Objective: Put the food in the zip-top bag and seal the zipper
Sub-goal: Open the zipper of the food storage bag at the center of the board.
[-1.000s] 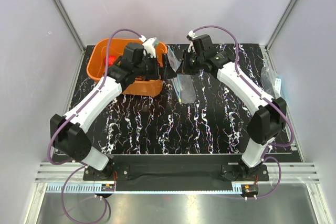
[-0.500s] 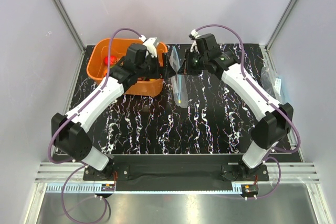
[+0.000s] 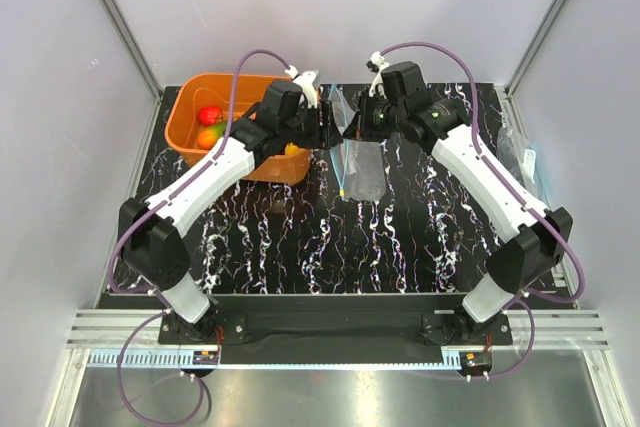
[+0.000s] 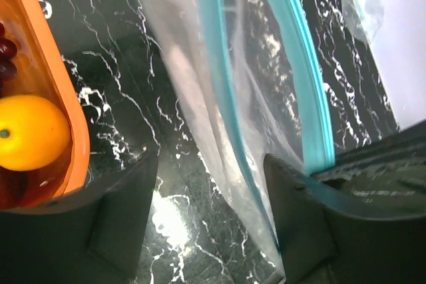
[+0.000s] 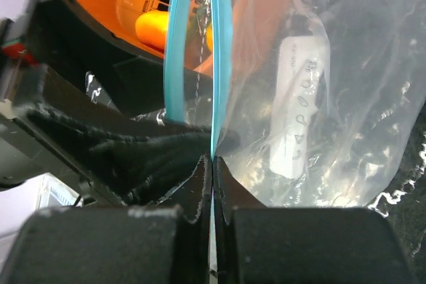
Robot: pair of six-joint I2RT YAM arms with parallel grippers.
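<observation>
Two grippers are brought together at the mouth of the zip-top bag (image 3: 362,169), hung above the table (image 3: 300,237), just beside the basket (image 3: 272,169). The right gripper (image 5: 213,164) is closed on one lip of the zipper (image 5: 221,44). The left gripper (image 4: 212,161) is partly open and closing, the other lip seemingly between its jaws, unpinched. If both lips or none are caught there, the mouth may not be opened, or the film may be pulled from the single hold. The food, the lemon (image 4: 30,131) included, is left in the basket. Since one second ago, the bag was lifted and the left gripper was moved from the basket toward it.
</observation>
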